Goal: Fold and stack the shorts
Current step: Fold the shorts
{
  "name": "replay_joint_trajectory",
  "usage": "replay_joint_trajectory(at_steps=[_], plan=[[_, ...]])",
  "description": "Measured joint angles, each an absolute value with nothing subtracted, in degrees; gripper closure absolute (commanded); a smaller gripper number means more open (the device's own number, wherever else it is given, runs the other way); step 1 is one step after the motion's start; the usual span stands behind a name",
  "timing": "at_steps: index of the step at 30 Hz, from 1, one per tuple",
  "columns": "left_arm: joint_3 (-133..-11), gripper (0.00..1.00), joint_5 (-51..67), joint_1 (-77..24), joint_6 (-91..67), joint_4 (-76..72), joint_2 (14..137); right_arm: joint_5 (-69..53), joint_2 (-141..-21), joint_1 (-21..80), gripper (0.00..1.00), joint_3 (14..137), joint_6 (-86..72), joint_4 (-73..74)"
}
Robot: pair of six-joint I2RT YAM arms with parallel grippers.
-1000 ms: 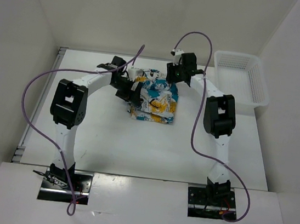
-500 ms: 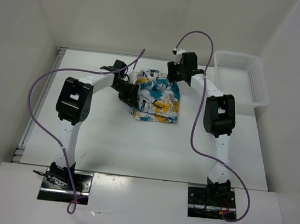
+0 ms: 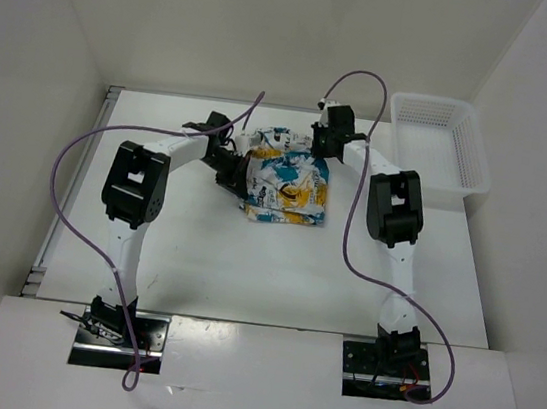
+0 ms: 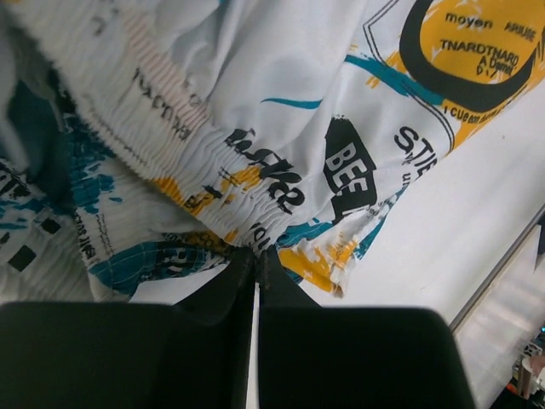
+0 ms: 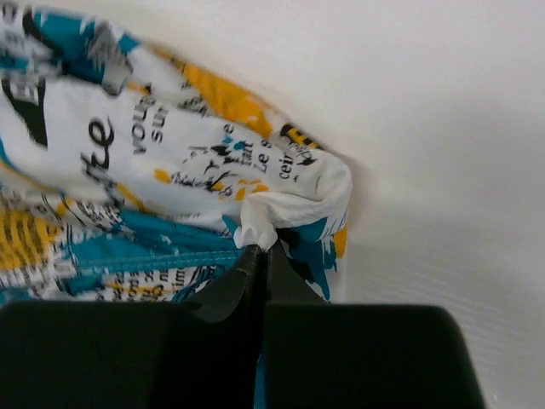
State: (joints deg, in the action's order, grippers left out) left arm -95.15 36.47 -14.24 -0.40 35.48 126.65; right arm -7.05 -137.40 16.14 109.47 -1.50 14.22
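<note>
Top external view shows the tabletop (image 3: 244,271) carrying one bunched heap, the shorts (image 3: 287,181), which lies toward the far edge at about mid-width, between the two arms. The white mesh basket (image 3: 474,155) sits in the far right corner, well apart from the cloth and with nothing visible in it.

What is new is the grip. A second ago both claws stood parted beside the heap. Now the left gripper (image 3: 242,168) has come in against the left side of the shorts and the right gripper (image 3: 324,157) has dropped onto their far right corner, and both are clenched on cloth. The heap has also shifted a little toward the right edge.

From the left wrist, the left gripper (image 4: 257,251) has its fingers pressed together on the gathered waistband (image 4: 200,162), right at its hem. From the right wrist, the right gripper (image 5: 260,249) pinches a small folded corner of white fabric (how many layers it has caught cannot be told).

With two points of the garment now held, the task appears to stand at the start of a fold: the shorts are still crumpled, not flat, and nothing is stacked. The next move probably calls for lifting or drawing the cloth out evenly, since either thin pinch could slip.
</note>
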Motion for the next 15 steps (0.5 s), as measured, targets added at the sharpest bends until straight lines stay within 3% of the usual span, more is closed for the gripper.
replay_joint_trajectory(at_steps=[10,11,12,14,15], plan=[[-92.79,0.97,34.85,-17.67,-0.43,39.0,125.71,0.23,-140.66,16.45,1.0,118.21,-16.08,15.75],[-92.66,0.88,34.83,-17.87,-0.43,39.0,125.67,0.69,-140.86,16.58,0.97,118.56,-16.47,15.81],[-92.6,0.64,34.81,-17.93,-0.51,39.0,125.62,0.91,-140.94,16.71,0.79,118.61,-16.56,15.79],[-92.62,0.37,34.44,-17.93,-0.6,39.77,125.6,1.06,-141.05,16.82,0.53,118.61,-16.01,15.77],[-92.68,0.27,35.55,-17.93,-0.75,41.12,125.58,1.13,-141.05,16.75,0.34,118.61,-15.55,15.7]])
